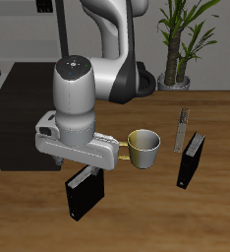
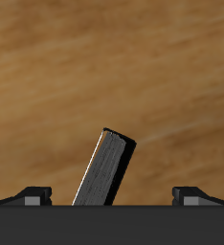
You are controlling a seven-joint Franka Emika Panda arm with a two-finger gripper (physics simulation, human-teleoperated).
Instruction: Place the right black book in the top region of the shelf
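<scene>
The right black book (image 1: 85, 195) stands on edge on the wooden table, near its front edge. My gripper (image 1: 88, 167) hangs right above it, at its top edge. In the wrist view the book (image 2: 106, 170) rises tilted between the two fingertips (image 2: 33, 196). They stand wide apart and neither touches it, so the gripper (image 2: 114, 196) is open around the book. The shelf (image 1: 19, 110) is the low black cabinet at the back, beside the arm. Its top is bare where it shows.
A second black book (image 1: 191, 162) stands upright beside a thin pale book (image 1: 183, 126). A cream mug (image 1: 143, 148) with a yellow handle sits between the two black books. A potted plant (image 1: 176, 44) stands behind the table.
</scene>
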